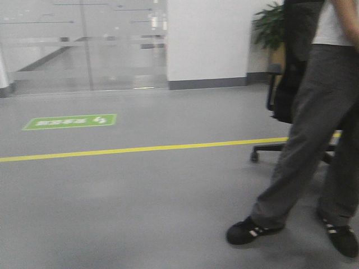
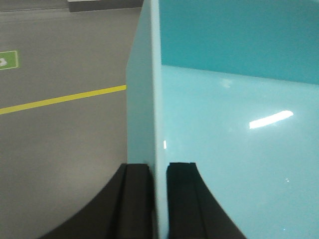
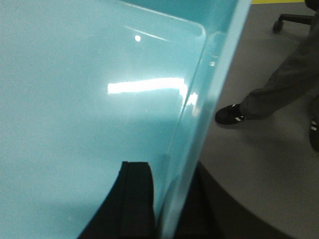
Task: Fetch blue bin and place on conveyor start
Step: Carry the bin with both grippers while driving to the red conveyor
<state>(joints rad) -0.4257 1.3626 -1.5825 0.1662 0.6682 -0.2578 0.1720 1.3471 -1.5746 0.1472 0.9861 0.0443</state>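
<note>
Left gripper (image 2: 158,181) and right gripper (image 3: 169,199) are clamped on walls of the blue bin (image 2: 234,139); the person (image 3: 279,94) near that bin could be struck during transport.

**Surfaces and finishes, as seen**

Plastic of the blue bin (image 2: 234,149): smooth and glossy, with lights mirrored as bright streaks on its inner bottom. The wall is thin and faintly translucent; in the right wrist view a dark shape shows through it.

Fingers (image 2: 135,199) of the left gripper (image 2: 158,167): black, matt.

Grey floor (image 1: 140,213): smooth, low sheen. Its yellow line (image 1: 140,149): flat, matt.

Glass partition (image 1: 84,45): frosted, hazy reflections.

Grey trousers (image 1: 303,140): cloth, matt, creased.

Black shoes (image 1: 249,231): dull finish.
</note>
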